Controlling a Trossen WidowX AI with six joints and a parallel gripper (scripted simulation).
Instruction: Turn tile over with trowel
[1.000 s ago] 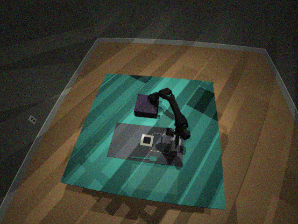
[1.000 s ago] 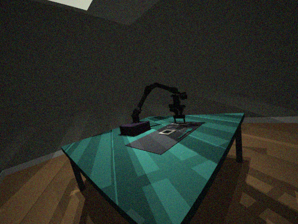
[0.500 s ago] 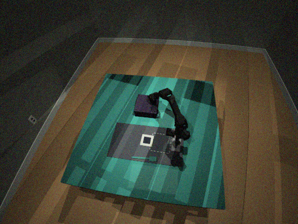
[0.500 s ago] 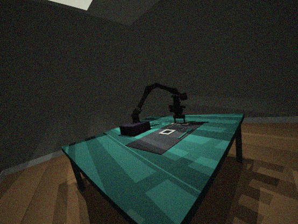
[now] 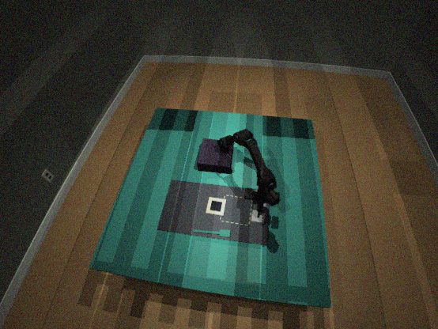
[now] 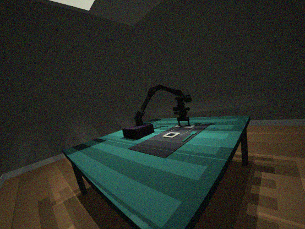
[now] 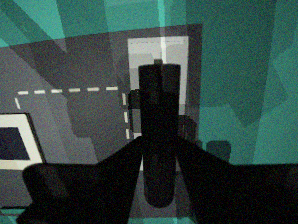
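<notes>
The tile (image 5: 216, 206) (image 6: 171, 135) (image 7: 10, 142) lies flat on the dark mat (image 5: 179, 206) (image 6: 148, 148), with a pale frame and dark square centre facing up. It laps slightly over the left side of the dashed outline (image 7: 74, 90). The trowel (image 5: 257, 218) (image 7: 137, 60) lies at the mat's right end, just right of the outline, with a pale rectangular blade and a thick black handle above it. My gripper (image 5: 258, 214) (image 6: 184, 124) (image 7: 158, 140) points down and is shut on the handle, a finger on each side. The fingers hide part of the blade.
A dark purple box (image 5: 215, 156) (image 6: 137, 131) stands behind the mat, next to the arm's base. A thin teal shape with a broader end (image 5: 224, 233) (image 6: 190, 135) lies along the mat's front edge; I cannot tell what it is. Striped light and shadow cross the table.
</notes>
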